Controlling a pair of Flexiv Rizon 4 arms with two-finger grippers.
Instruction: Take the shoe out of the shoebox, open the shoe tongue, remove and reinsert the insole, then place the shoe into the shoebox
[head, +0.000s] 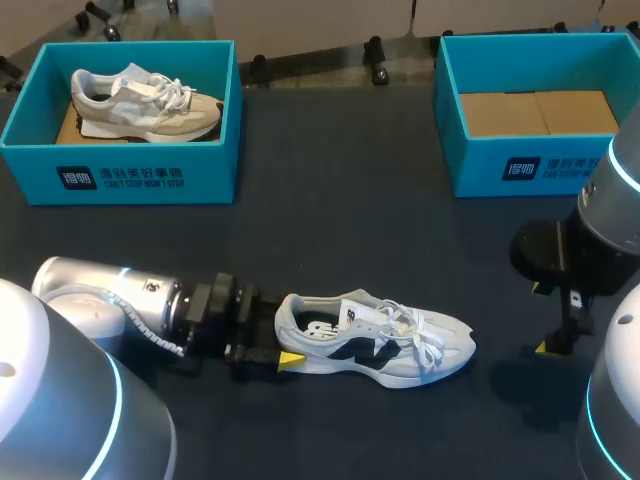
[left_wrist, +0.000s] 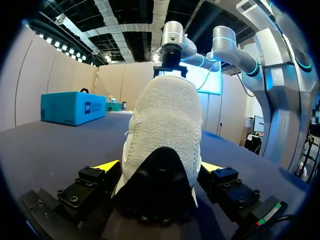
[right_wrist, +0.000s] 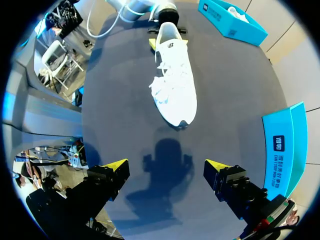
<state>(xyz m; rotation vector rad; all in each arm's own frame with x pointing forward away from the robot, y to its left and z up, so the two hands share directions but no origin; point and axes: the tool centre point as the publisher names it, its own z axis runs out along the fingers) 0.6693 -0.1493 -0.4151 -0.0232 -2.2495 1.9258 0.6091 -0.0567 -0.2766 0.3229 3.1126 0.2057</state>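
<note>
You've got one table (head: 340, 250), two blue boxes and two shoes. The left box (head: 120, 175) sits well ahead of your left gripper (left_wrist: 159, 167), with a beige shoe (head: 145, 100) inside. The right box (head: 520, 165) is ahead of your right gripper (right_wrist: 167, 167). Left gripper's clamped on the heel of the white shoe (head: 375, 340), which lies flat on open tabletop. Right gripper's spread wide, holding nothing, hovering past the toe with bare table all around.

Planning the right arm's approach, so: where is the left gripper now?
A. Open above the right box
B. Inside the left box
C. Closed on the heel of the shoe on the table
C: the left gripper has both yellow tips against the heel of the shoe on the table.
</note>
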